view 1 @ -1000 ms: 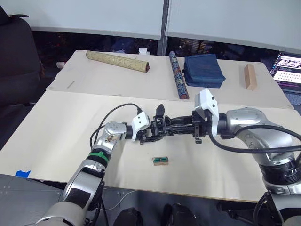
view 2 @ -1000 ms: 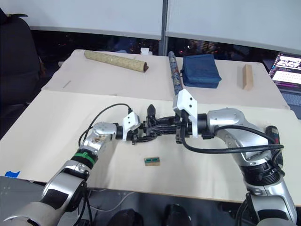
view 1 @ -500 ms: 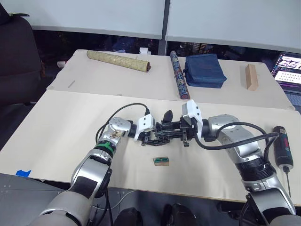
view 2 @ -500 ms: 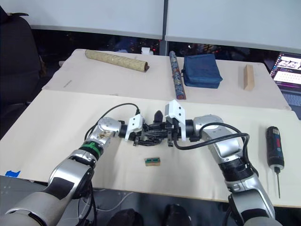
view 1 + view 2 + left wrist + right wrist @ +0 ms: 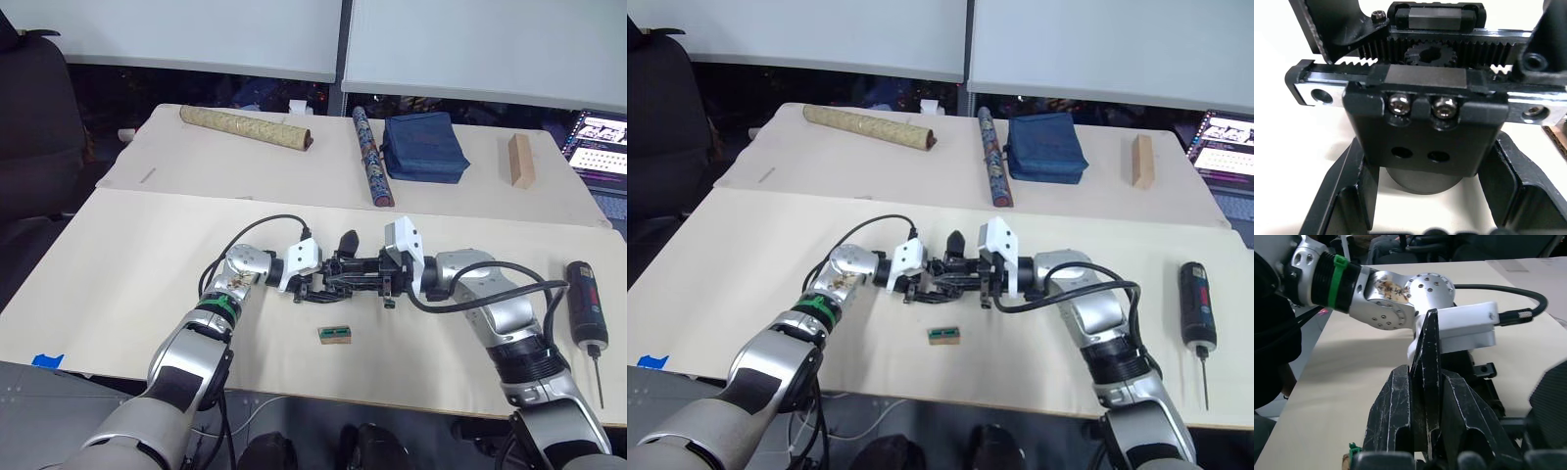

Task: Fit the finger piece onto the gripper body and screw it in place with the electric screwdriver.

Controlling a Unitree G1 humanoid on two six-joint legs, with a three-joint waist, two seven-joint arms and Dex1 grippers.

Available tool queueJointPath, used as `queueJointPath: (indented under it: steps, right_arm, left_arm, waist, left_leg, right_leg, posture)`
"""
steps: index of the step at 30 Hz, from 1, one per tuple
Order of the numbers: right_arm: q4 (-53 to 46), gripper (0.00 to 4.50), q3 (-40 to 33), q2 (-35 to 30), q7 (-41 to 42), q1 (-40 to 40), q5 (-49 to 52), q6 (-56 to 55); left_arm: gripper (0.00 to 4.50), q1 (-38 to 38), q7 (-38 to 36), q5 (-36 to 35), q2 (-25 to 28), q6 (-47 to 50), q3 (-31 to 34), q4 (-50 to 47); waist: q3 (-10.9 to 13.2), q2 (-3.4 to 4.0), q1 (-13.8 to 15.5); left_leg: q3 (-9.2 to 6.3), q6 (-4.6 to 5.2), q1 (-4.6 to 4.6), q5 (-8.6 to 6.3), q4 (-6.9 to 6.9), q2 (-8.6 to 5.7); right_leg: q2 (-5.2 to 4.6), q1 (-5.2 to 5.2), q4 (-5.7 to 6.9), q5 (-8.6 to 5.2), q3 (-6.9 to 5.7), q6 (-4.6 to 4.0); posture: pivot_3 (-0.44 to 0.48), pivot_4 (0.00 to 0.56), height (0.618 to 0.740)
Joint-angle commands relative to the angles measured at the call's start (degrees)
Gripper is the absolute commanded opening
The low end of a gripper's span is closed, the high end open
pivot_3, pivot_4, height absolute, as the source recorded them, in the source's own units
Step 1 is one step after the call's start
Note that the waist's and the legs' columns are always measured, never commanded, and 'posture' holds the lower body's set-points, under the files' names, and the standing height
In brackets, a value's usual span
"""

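Observation:
The gripper body [image 5: 341, 268], a black mechanism with a toothed rack and a pointed finger on top, is held just above the table's middle. My left gripper [image 5: 319, 279] is shut on its round base; in the left wrist view the fingers [image 5: 1352, 196] flank that base below a carriage with two screws. From the right, my right gripper [image 5: 378, 276] meets the body, shut on the finger piece [image 5: 1430, 342], a thin black wedge standing up between its fingers [image 5: 1393, 416]. The electric screwdriver [image 5: 585, 309] lies on the table at the far right, bit toward the front edge.
A small green-and-brown box [image 5: 335, 335] lies in front of the grippers. On the back table are a tan rolled tube [image 5: 245, 127], a patterned tube [image 5: 372, 157], a blue pouch [image 5: 423, 147] and a wooden block [image 5: 521, 160]. A laptop [image 5: 600, 142] stands at the far right.
My right forearm has dropped lower and its wrist has drawn in toward the left gripper, uncovering the screwdriver on the table. Both grippers keep their hold.

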Motion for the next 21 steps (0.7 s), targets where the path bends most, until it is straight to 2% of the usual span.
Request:
queueJointPath:
  steps: [1, 12, 21]
  right_arm:
    - [1.4, 0.37, 0.0, -0.5, 0.6, 0.0, -1.7, -1.0]
    - [0.8, 0.37, 0.7, 1.4, -2.0, 1.8, -1.4, 1.1]
    - [2.6, 0.37, -0.2, -1.1, -1.7, 5.3, -3.1, -1.2]
  left_arm:
    - [2.3, -0.7, -0.4, 0.9, -0.5, -0.4, -0.2, 0.1]
    - [2.3, -0.8, 0.2, 1.2, -1.1, 0.0, 0.6, -0.1]
    - [2.3, -1.2, 0.4, 1.3, -0.7, 0.2, 1.0, 0.1]
  waist:
    - [0.0, 0.0, 0.0]
    - [0.0, 0.01, 0.0]
    - [0.0, 0.01, 0.1]
  left_leg:
    - [-0.01, 0.0, 0.0, 0.0, 0.0, 0.0]
    - [-0.14, 0.0, 0.0, 0.0, 0.06, 0.0]
    - [-0.23, 0.0, 0.0, 0.0, 0.09, -0.01]
  right_leg:
    - [0.0, 0.01, 0.0, 0.0, -0.01, 0.0]
    - [-0.02, 0.09, 0.0, 0.0, -0.12, 0.0]
    - [-0.05, 0.16, -0.01, 0.0, -0.17, 0.0]
  posture:
    - [0.0, 0.15, 0.74]
    - [0.0, 0.15, 0.74]
    - [0.0, 0.15, 0.74]
